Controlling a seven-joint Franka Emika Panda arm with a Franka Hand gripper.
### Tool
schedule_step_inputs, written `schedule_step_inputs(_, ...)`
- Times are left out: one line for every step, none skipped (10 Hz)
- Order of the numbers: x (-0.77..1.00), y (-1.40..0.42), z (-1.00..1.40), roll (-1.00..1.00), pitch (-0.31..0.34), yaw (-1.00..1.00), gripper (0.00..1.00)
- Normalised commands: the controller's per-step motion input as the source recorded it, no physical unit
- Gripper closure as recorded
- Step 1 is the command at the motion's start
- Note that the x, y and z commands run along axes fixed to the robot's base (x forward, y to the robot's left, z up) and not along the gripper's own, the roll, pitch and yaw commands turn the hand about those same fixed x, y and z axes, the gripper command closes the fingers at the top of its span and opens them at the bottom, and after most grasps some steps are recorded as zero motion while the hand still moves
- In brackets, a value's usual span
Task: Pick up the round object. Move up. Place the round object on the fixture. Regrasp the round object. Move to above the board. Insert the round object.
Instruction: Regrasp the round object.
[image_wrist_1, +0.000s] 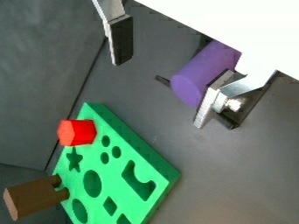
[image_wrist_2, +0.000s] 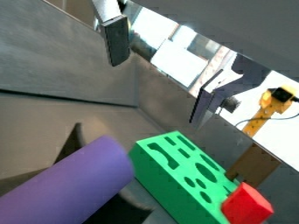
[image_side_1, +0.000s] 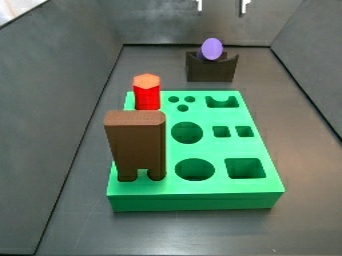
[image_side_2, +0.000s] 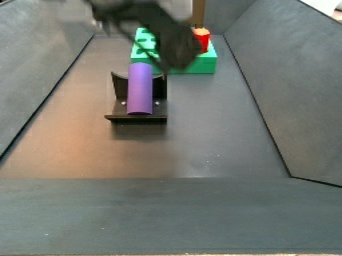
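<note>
Purple peg (image_side_2: 140, 86) lengthwise in fixture (image_side_2: 135, 113) notch, end-on elsewhere (image_side_1: 211, 47); tool (image_wrist_1: 173, 66) wide, empty, above.

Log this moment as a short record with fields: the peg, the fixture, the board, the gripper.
round object: purple cylinder lying in the fixture's notch, ungripped
fixture: dark block on the floor beyond the board
board: green slab carrying a red hexagonal peg and a brown arch block
gripper: open, raised above the cylinder, fingers apart and empty
</note>
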Motion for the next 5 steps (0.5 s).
schedule_step_inputs(-0.11,-0.61,0.60,1.00,0.038,0.02,0.00)
schedule_step_inputs(-0.11,-0.41,0.34,1.00,0.027,0.02,0.00)
schedule_step_inputs(-0.08,-0.24,0.14,1.00,0.024,0.02,0.00)
schedule_step_inputs(-0.04,-0.10,0.06,1.00,0.024,0.02,0.00)
schedule_step_inputs(-0.02,-0.05,0.05,1.00,0.026,0.02,0.00)
